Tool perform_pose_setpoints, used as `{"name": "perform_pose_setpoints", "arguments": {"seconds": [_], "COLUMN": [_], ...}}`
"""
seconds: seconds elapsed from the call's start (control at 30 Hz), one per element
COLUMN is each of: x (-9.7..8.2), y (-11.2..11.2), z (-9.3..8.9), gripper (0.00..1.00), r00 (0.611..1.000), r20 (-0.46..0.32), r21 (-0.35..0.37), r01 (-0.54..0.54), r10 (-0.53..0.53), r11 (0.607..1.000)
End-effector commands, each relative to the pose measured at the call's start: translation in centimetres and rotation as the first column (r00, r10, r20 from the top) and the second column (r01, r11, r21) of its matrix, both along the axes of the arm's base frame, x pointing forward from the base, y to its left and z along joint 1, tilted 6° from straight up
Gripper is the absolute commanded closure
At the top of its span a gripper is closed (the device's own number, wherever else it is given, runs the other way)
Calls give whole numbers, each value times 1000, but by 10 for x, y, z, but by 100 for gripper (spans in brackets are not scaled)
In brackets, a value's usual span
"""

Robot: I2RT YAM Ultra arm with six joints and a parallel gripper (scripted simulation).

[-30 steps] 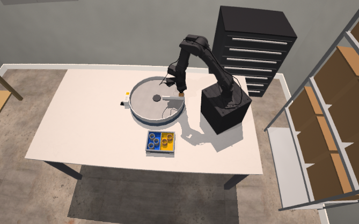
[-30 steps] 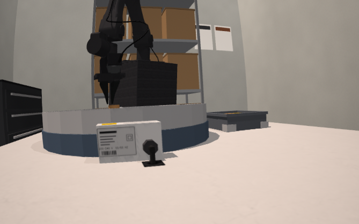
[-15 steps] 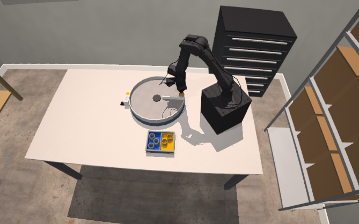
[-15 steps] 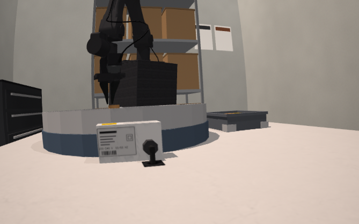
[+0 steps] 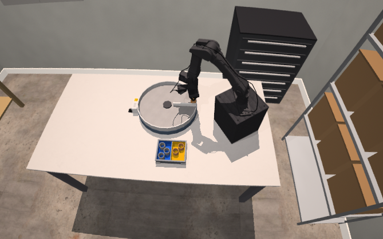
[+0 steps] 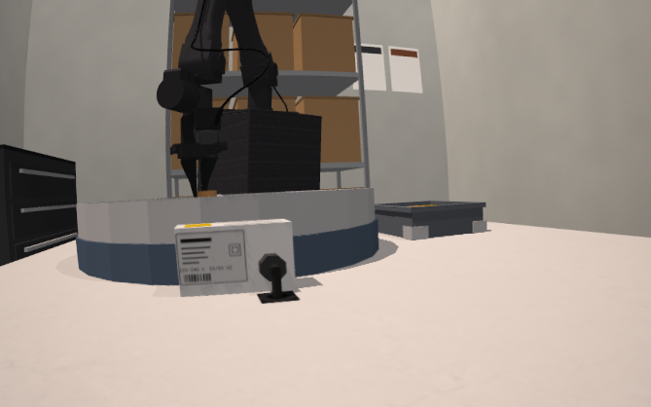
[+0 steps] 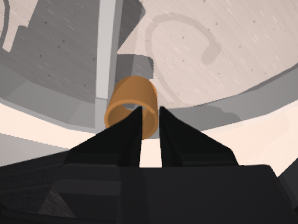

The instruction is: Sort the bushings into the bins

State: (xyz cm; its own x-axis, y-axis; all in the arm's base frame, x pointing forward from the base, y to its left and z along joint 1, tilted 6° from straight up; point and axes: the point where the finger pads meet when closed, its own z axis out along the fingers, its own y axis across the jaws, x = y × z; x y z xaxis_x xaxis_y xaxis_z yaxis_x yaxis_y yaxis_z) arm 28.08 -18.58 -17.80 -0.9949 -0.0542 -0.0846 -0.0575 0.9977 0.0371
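Observation:
A bronze bushing (image 5: 193,101) (image 6: 206,193) (image 7: 131,92) is at the right edge of the turntable (image 5: 152,100) (image 6: 115,222) (image 7: 250,50), close to the grey divider bar (image 5: 184,104) (image 7: 104,60). My gripper (image 5: 193,98) (image 6: 200,194) (image 7: 150,113) is narrowly open at its top. In the wrist view the left fingertip is over the bushing's hole and the right one just outside its wall, with a small gap between them; it does not grip the wall. The blue bin (image 5: 168,143) holds three steel bushings (image 5: 161,157). The yellow bin (image 5: 182,156) holds two bronze bushings.
The turntable's raised rim surrounds its disc, with a dark hub (image 5: 167,104) at the centre. A white control box (image 5: 134,104) (image 6: 211,257) stands at its left. The robot's black base block (image 5: 236,118) (image 6: 282,151) stands to the right. The bins lie in front.

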Motion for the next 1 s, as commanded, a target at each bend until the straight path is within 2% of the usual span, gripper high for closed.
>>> {"name": "perform_pose_setpoints", "arguments": {"seconds": [0.0,0.07,0.97], "x": [12,15,12], "y": [-5,-7,-5], "z": [-1,5,5], "gripper": [86,86,86], "r00": [1000,999,1000], "r20": [31,43,30], "r21": [-13,-21,-12], "r01": [2,2,2], "r10": [-2,-2,-2], "r11": [1000,1000,1000]}}
